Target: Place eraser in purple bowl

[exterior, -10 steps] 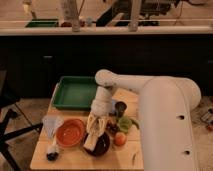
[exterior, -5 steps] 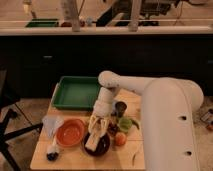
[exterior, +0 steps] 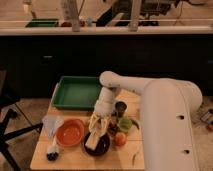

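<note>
The purple bowl (exterior: 100, 146) sits near the front of the wooden table (exterior: 80, 160), to the right of the orange bowl (exterior: 69, 132). My gripper (exterior: 95, 136) slants down over the purple bowl, its pale fingers (exterior: 90, 140) reaching into the bowl's left part. The white arm comes in from the right and bends down above it. I cannot make out the eraser; it may be hidden between the fingers or under them.
A green tray (exterior: 77, 92) lies at the back left. A dark can (exterior: 120, 108), a small green cup (exterior: 125, 123) and an orange fruit (exterior: 120, 139) stand right of the bowl. A clear bag (exterior: 50, 125) and a dark small object (exterior: 52, 155) lie at the left front.
The gripper has shifted slightly right and down over the purple bowl. Nothing else has moved.
</note>
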`<action>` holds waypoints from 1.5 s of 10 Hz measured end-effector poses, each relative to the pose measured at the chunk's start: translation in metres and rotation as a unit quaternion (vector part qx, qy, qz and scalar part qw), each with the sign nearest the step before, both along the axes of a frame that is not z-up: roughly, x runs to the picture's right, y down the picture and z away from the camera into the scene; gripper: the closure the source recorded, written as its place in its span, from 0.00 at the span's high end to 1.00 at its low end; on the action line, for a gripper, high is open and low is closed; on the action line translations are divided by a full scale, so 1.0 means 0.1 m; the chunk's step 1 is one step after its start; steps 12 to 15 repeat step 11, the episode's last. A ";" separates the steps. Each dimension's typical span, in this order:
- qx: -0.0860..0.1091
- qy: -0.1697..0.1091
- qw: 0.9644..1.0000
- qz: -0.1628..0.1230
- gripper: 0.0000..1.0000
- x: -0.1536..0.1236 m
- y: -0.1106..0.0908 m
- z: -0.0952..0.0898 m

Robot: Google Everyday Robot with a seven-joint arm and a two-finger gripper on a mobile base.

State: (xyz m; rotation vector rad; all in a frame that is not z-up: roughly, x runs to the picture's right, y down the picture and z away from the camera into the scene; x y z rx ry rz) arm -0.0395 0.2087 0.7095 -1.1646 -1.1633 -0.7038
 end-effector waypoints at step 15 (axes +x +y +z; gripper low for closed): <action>0.005 0.000 1.000 0.018 0.80 0.14 -0.01 -0.17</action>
